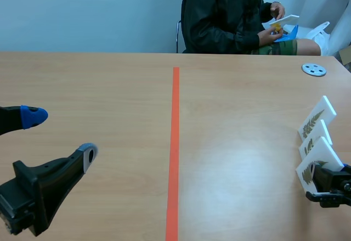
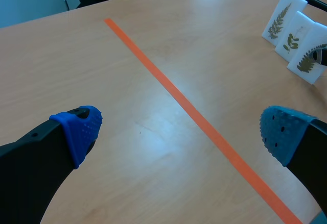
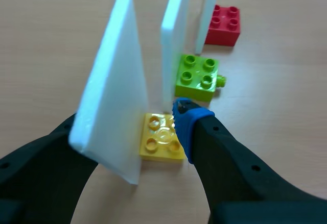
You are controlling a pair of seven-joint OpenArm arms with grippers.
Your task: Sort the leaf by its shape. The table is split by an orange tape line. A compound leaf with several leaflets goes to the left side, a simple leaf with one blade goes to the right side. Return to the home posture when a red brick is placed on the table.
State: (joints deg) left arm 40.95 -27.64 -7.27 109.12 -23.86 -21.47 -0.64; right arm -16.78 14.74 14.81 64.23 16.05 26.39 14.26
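Right end effector [image 3: 132, 124] low, prob. clamping nearest leaf card [image 3: 110, 81]; left end effector [image 2: 179, 129] gaping, raised.

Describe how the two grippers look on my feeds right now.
Both match: the left gripper has two thick, matte black fingers that taper to rounded tips, each capped with a blue dotted pad. The right gripper shows the same black fingers and a blue pad. No cables show.

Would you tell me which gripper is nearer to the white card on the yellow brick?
Right. The right gripper is right at the white card on its yellow brick; the left gripper hangs open far off, across the orange tape line.
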